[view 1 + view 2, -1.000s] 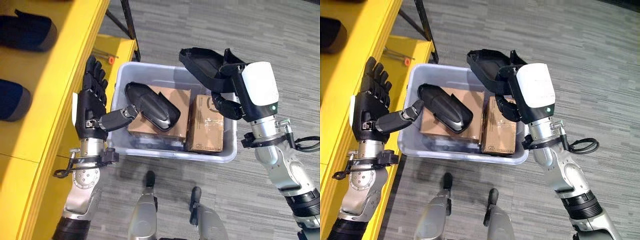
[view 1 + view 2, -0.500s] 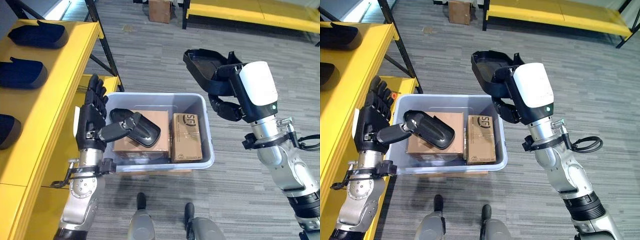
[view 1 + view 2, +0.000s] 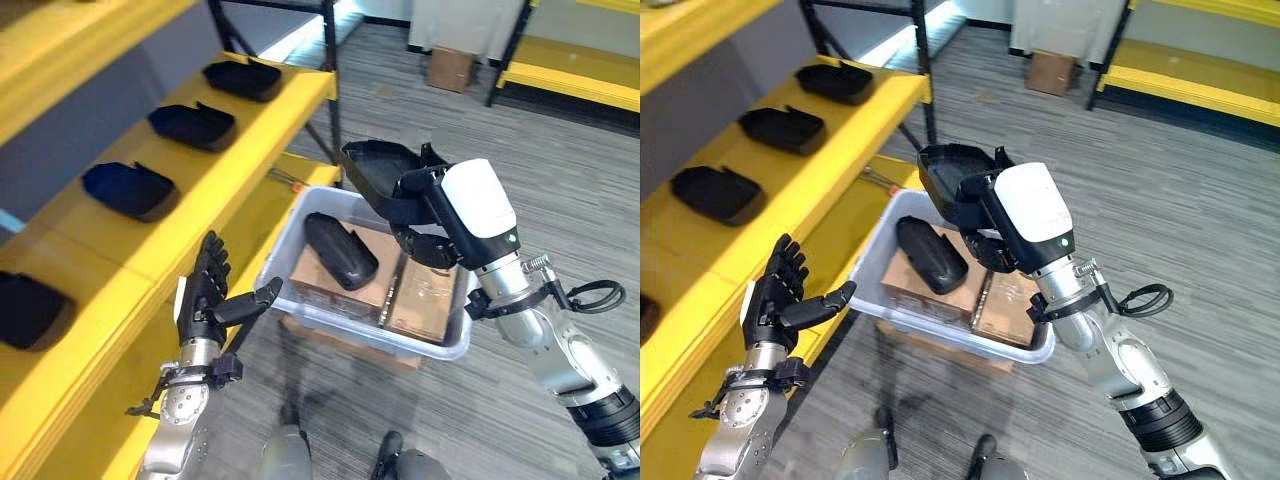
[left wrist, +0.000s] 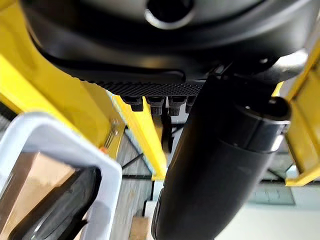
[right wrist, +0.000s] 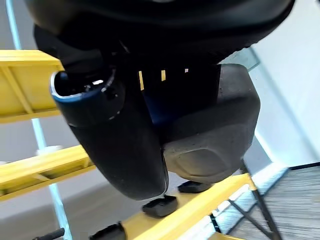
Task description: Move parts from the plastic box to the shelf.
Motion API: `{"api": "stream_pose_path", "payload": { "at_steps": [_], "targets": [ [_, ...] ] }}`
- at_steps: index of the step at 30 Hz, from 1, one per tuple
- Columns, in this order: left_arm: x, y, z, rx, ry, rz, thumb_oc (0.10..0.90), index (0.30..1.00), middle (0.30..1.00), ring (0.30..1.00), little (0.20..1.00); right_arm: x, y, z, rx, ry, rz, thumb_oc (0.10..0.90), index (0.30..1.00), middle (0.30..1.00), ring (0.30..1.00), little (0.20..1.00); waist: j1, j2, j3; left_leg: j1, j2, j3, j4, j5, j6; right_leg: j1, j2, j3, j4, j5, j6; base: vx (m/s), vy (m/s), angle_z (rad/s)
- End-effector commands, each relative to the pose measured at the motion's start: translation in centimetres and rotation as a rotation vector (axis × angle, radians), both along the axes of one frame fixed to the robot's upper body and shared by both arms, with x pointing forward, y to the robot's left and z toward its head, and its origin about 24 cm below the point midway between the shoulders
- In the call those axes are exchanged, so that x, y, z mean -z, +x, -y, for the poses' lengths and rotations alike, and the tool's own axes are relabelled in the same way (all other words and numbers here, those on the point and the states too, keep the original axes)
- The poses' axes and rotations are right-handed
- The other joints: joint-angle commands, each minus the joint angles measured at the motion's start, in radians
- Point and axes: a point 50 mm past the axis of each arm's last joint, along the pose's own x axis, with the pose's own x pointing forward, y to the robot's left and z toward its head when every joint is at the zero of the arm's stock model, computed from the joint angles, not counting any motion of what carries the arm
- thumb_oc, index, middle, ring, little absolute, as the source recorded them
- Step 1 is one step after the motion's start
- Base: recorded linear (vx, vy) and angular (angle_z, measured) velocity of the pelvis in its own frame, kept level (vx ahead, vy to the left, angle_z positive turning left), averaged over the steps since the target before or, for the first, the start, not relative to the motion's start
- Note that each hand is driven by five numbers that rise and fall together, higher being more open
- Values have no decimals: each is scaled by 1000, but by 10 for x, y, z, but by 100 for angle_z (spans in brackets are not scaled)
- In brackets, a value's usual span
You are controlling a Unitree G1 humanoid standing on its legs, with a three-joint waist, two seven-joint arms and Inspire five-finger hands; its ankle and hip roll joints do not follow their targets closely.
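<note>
The right hand [image 3: 425,205] is raised above the far end of the plastic box [image 3: 300,312], its fingers and thumb curled round one black part [image 3: 375,170], which it holds hollow side up in the air, clear of both box and shelf. A second black part [image 3: 340,250] lies inside the box, resting on top of the left one of two cardboard cartons [image 3: 330,275] that sit side by side in it. The box stands on a cardboard carton on the grey floor [image 3: 560,160] just beside the yellow shelf [image 3: 200,190]. In the left eye view four more black parts lie in a row along the shelf board, well apart from one another: one at the far end [image 3: 242,78], the next [image 3: 192,125], a third [image 3: 128,188], and a fourth [image 3: 30,312] cut off at the picture's edge. The right eye view shows the first three plainly and only a sliver of the fourth. The left hand [image 3: 208,300] is held up between the shelf edge and the box, fingers straight and spread, thumb pointing toward the box, touching nothing. Its wrist view adds a corner of the box [image 4: 75,165] with the dark part and a carton inside. The right wrist view shows the held part [image 5: 215,130] from beneath, gripped against the hand, with the shelf and its parts beyond
</note>
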Motion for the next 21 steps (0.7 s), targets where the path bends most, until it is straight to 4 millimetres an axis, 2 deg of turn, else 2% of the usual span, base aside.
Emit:
{"api": "stream_pose_path", "payload": {
  "at_steps": [1, 2, 3, 4, 7, 15, 20, 21],
  "targets": [
    [-44, 3, 7, 66, 41, 244, 900, 1000, 1000, 1000, 1000, -49, -16, 1, -60, 147, 285, 400, 300, 300, 300, 300, -40, 3, -141, 181, 38, -7, -211, 82, -77, 6, 90, 82, -109, -22, 42, -9, 169, 107],
    [-44, 3, 7, 67, 41, 243, 900, 1000, 1000, 1000, 1000, -49, -16, 1, -60, 147, 284, 400, 300, 300, 300, 300, -40, 3, -140, 184, 37, -6, -215, 84, -76, 8, 89, 82, -109, -22, 42, -6, 238, 100],
    [-43, 4, 10, 82, 44, 240, 900, 1000, 1000, 1000, 1000, -46, -17, 6, -36, 152, 279, 400, 300, 300, 300, 300, -50, 14, -149, 187, 30, 28, -289, 63, -75, 11, 74, 61, -107, -10, 55, 5, 273, 108],
    [-41, 3, 12, 95, 40, 234, 900, 1000, 1000, 1000, 1000, -44, -18, 12, -1, 138, 268, 400, 300, 300, 300, 300, -49, 27, -160, 196, -4, 40, -377, 57, -65, 18, 52, 40, -103, 4, 69, 17, 377, 157],
    [-44, 3, 11, 89, 48, 248, 900, 1000, 1000, 1000, 1000, -41, -19, 15, 17, 138, 259, 400, 300, 300, 300, 300, -38, 38, -172, 218, -53, 34, -451, 55, -45, 22, 15, 19, -99, 37, 97, 18, 285, 84],
    [-49, 1, 8, 68, 67, 273, 900, 1000, 1000, 1000, 1000, -36, -15, 11, 37, 117, 232, 400, 300, 300, 300, 300, -9, 10, -178, 191, -160, -10, -459, -3, 17, 20, -79, 4, -122, 135, 170, -11, 213, 33],
    [-48, -1, 5, 52, 80, 265, 900, 1000, 1000, 1000, 1000, -35, -10, 5, 29, 109, 215, 400, 300, 300, 300, 300, 7, -12, -179, 192, -228, -39, -459, -37, 63, 13, -132, 38, -128, 192, 206, -11, 240, 11],
    [-48, -1, 4, 46, 96, 267, 900, 1000, 1000, 1000, 1000, -33, -9, 3, 32, 112, 208, 400, 300, 300, 300, 300, 11, -18, -177, 197, -260, -53, -459, -47, 82, 10, -159, 51, -120, 218, 220, -9, 261, 0]
  ]
}}
